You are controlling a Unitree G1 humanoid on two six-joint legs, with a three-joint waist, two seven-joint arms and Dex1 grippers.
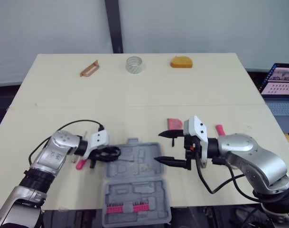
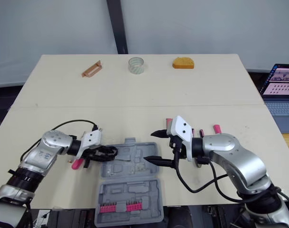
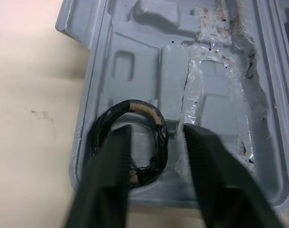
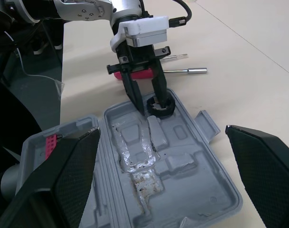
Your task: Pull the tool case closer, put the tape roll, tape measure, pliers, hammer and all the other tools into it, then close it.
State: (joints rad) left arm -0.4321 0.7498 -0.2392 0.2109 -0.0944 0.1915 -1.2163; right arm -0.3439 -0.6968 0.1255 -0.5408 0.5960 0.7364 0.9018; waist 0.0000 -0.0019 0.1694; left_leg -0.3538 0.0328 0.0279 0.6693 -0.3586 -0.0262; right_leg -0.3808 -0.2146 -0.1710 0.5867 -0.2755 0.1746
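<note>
The grey tool case (image 1: 143,167) lies open at the table's near edge, with its lid (image 1: 135,192) toward me holding a pink bit strip. A black tape roll (image 3: 111,121) lies in the case's left end. My left gripper (image 3: 156,129) is open and straddles the roll's wall, also seen from the right wrist (image 4: 151,105). My right gripper (image 1: 159,147) is open wide high up by the case's right end and holds nothing. Far across the table sit a clear tape roll (image 1: 134,64) and an orange-brown slice of bread.
A brown handled tool (image 1: 89,68) lies at the far left. A pink-handled tool (image 1: 80,164) and a metal shaft (image 4: 184,71) lie left of the case. Pink-handled tools (image 1: 174,123) (image 1: 220,129) lie behind my right arm. A laptop (image 1: 281,85) stands off the right edge.
</note>
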